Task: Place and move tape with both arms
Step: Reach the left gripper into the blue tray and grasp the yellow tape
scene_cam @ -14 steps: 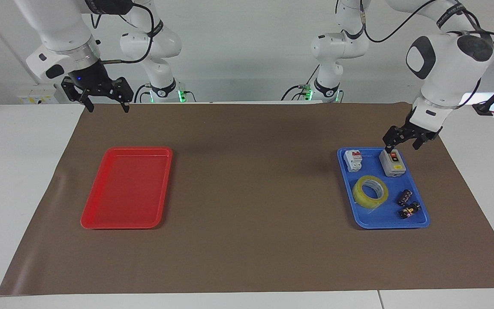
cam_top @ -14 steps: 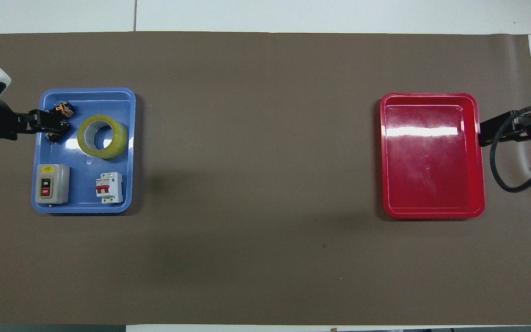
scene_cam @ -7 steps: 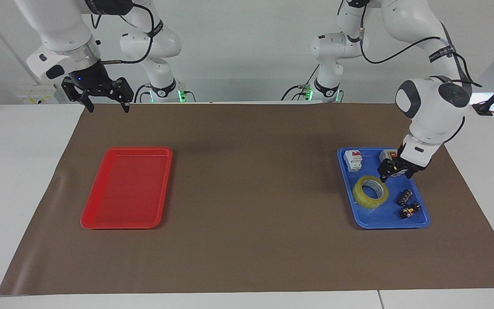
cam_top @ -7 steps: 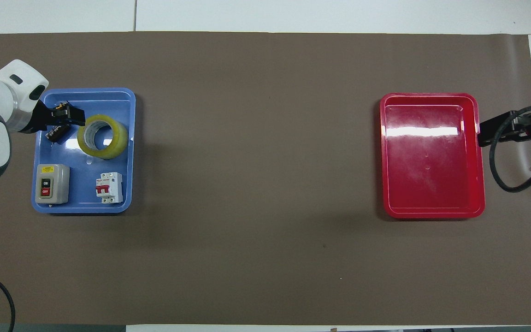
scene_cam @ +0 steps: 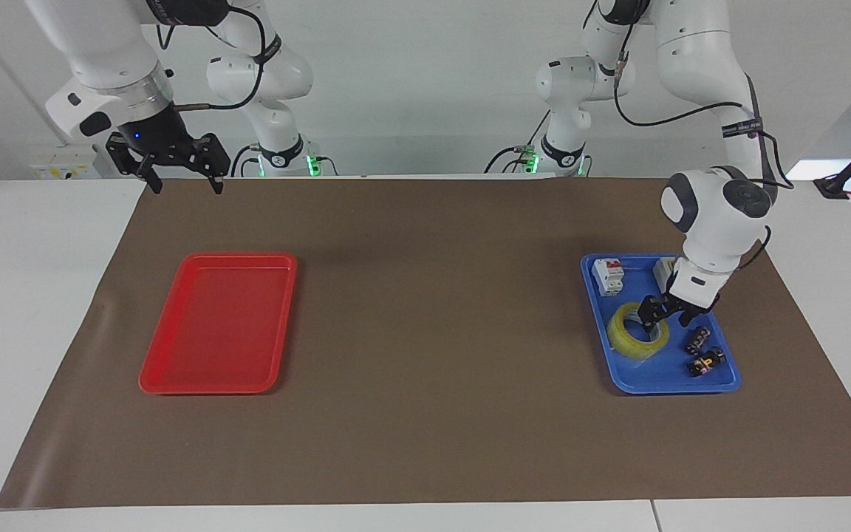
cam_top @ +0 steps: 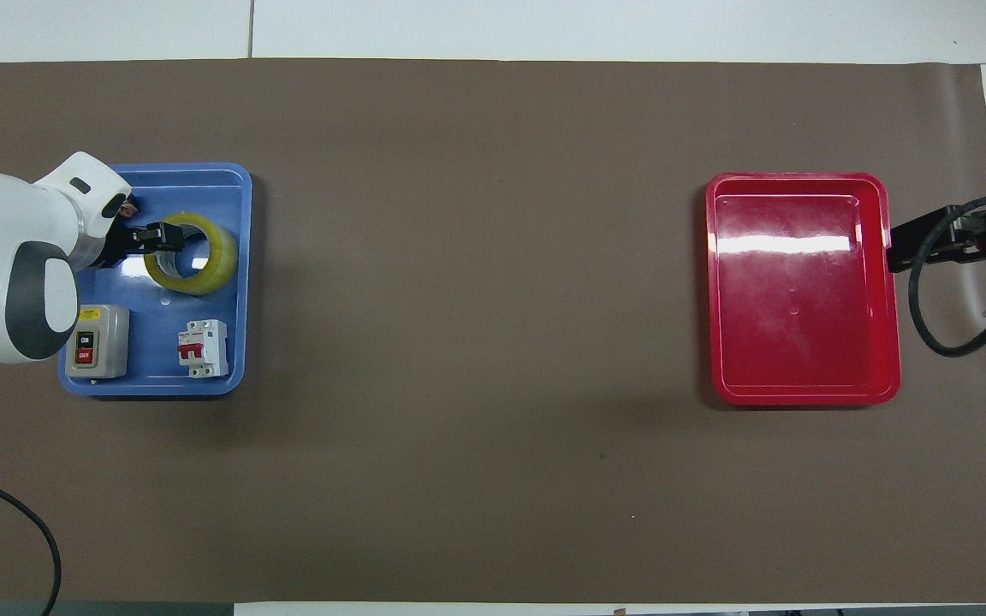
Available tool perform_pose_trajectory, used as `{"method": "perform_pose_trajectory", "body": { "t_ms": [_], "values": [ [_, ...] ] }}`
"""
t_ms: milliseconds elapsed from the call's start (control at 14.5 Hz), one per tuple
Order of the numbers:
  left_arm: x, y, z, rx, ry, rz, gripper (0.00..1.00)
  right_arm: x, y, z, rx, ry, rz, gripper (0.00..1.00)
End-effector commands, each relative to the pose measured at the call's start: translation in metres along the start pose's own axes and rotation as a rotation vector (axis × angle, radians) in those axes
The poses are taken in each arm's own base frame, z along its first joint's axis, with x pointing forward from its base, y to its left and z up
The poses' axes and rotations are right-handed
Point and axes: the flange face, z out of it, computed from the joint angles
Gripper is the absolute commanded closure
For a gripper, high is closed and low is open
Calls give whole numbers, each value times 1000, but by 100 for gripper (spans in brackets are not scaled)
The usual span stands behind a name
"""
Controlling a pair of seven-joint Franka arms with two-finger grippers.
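Note:
The yellow tape roll lies flat in the blue tray, also in the overhead view. My left gripper is open and low at the roll's rim. One finger is over the roll's hole and the other is outside the ring. In the overhead view the left gripper covers the same rim. I cannot tell whether it touches the tape. My right gripper is open and empty. It waits in the air over the mat's edge, beside the red tray.
The blue tray also holds a grey switch box, a white and red breaker and small black parts. The red tray is empty at the right arm's end. A brown mat covers the table.
My left gripper has come down from over the small black parts to the tape roll's rim. The tape and the right arm have not moved.

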Motion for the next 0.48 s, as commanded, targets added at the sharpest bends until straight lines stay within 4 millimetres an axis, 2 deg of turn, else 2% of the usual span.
{"method": "perform_pose_trajectory", "body": {
  "t_ms": [0, 414],
  "values": [
    [-8, 0, 5, 15, 8, 12, 100, -2, 0, 1, 2, -12, -23, 0],
    [-9, -2, 4, 17, -2, 9, 100, -2, 1, 1, 2, -11, -21, 0]
  ]
}}
